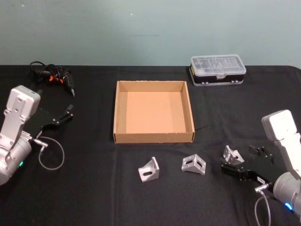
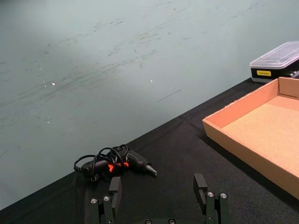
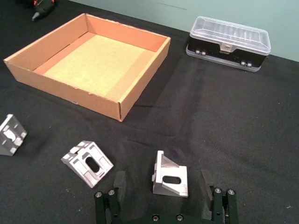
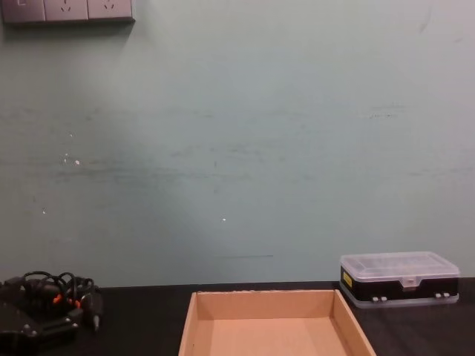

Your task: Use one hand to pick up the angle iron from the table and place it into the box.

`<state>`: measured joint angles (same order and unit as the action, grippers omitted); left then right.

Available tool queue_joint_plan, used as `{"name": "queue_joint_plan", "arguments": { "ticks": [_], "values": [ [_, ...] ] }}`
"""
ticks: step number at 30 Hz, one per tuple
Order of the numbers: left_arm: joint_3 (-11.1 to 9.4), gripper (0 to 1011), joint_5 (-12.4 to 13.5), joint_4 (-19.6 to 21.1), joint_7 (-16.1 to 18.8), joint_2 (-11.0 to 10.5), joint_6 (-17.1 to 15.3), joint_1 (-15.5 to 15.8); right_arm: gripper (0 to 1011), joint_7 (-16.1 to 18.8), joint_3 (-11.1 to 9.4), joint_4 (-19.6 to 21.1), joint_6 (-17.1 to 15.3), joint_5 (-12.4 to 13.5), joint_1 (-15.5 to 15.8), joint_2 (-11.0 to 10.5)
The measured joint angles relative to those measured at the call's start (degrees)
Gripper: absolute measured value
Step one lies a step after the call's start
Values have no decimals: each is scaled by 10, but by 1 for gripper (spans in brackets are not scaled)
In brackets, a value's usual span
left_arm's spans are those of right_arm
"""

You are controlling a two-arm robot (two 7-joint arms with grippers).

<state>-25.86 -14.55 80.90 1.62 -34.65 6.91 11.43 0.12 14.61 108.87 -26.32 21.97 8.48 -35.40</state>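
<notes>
This looks like a workshop or lab bench. A black-covered table [image 1: 94,197] stands against a scuffed pale-green wall [image 4: 237,148], with sockets [image 4: 67,9] at 11 o'clock on the wall. A corded hand tool [image 1: 54,77] lies at 10 o'clock and a clear-lidded parts case [image 1: 217,69] at 1 o'clock.

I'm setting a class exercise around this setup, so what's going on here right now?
The right claw is open and low over the table, with the rightmost angle iron between its fingers, not yet gripped. The middle angle iron and the leftmost angle iron lie on the table in front of the box, which has nothing in it. The left claw hangs open at the table's left side, idle.
</notes>
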Motion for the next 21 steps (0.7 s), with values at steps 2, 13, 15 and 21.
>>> {"name": "queue_joint_plan", "arguments": {
  "ticks": [2, 13, 15, 21],
  "values": [
    [0, 1011, 0, 0, 0, 0, 0, 0, 1004, 3, 0, -6, -3, -1, -5, 6],
    [0, 1011, 0, 0, 0, 0, 0, 0, 1004, 13, -1, -24, -8, -12, -19, 28],
    [0, 1011, 0, 0, 0, 0, 0, 0, 1004, 13, -1, -26, -9, -15, -21, 30],
    [0, 1011, 0, 0, 0, 0, 0, 0, 1004, 14, -1, -29, -8, -18, -22, 33]
  ]
}}
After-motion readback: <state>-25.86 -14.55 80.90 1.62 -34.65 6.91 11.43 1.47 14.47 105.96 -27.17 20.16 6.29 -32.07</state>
